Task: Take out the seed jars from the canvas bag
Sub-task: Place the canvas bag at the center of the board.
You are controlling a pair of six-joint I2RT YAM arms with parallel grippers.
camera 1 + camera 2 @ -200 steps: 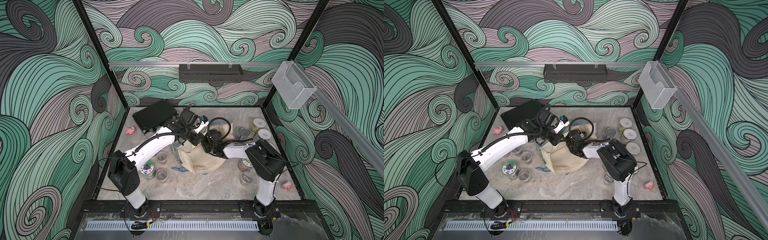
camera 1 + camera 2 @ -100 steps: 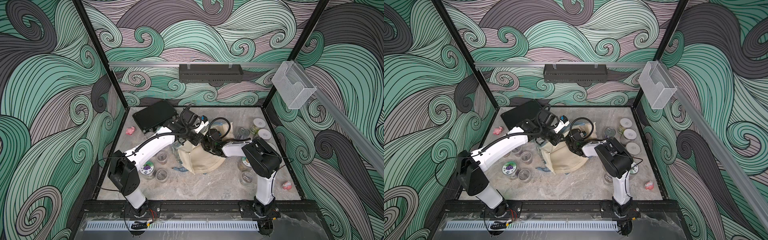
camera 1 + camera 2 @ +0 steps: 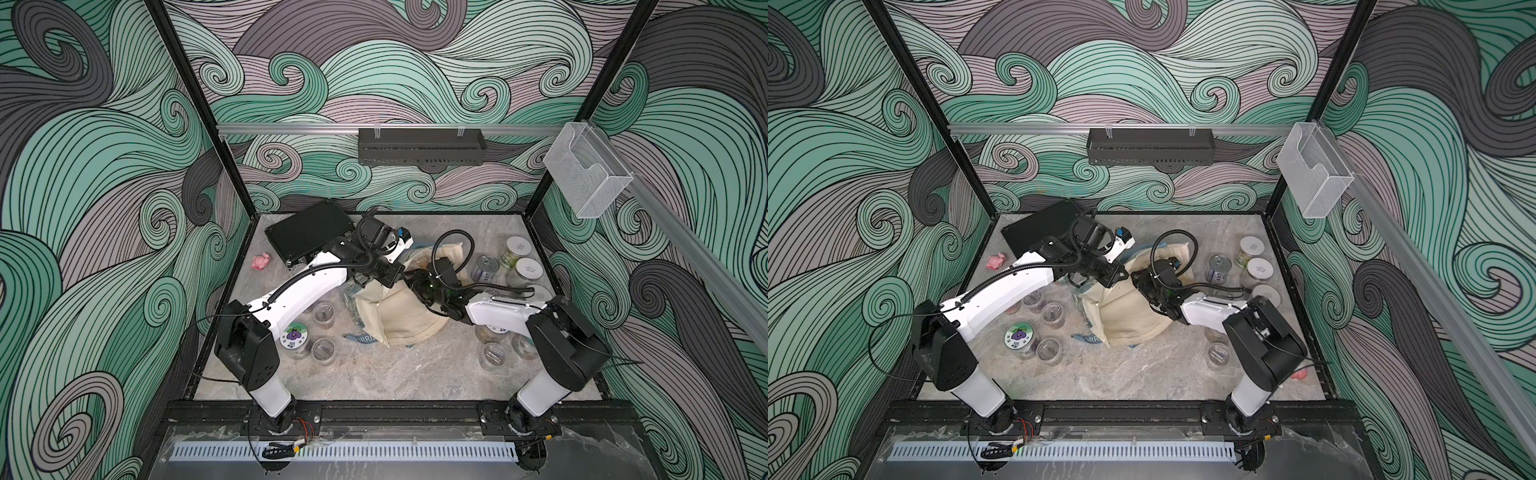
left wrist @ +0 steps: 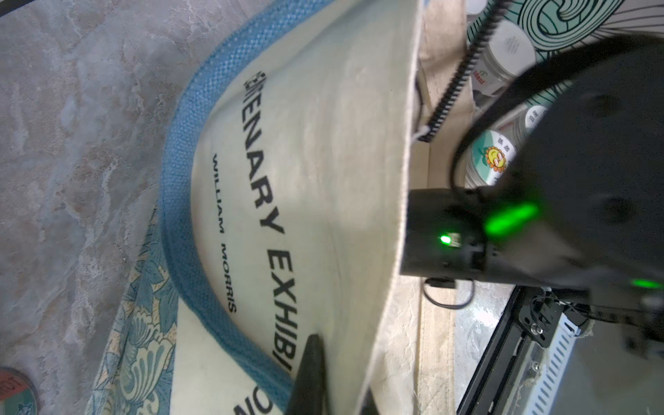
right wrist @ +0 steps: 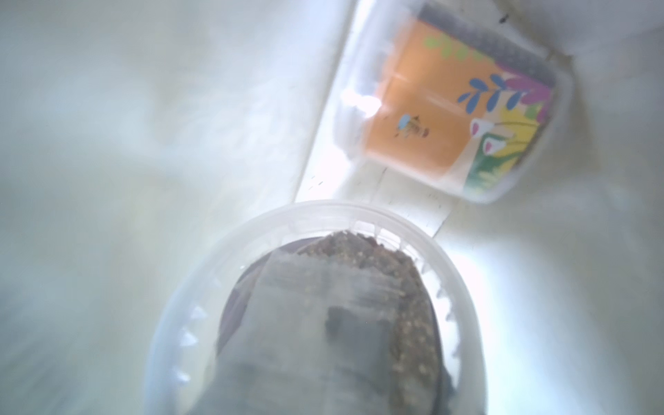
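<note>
Right gripper [image 5: 316, 323] tight around clear-lidded seed jar [image 5: 413, 273], deep inside canvas bag [image 3: 399, 320]

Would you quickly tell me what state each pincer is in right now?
Left pincer: closed, pinching the bag at its rim.
Right pincer: closed on a clear jar of seeds inside the bag.

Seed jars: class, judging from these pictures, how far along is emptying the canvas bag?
Done: seed jars stand on the table either side of the canvas bag. In hand: left gripper pinches the bag; right gripper, inside, grips a clear-lidded jar. Remaining: an orange-labelled jar inside.
</note>
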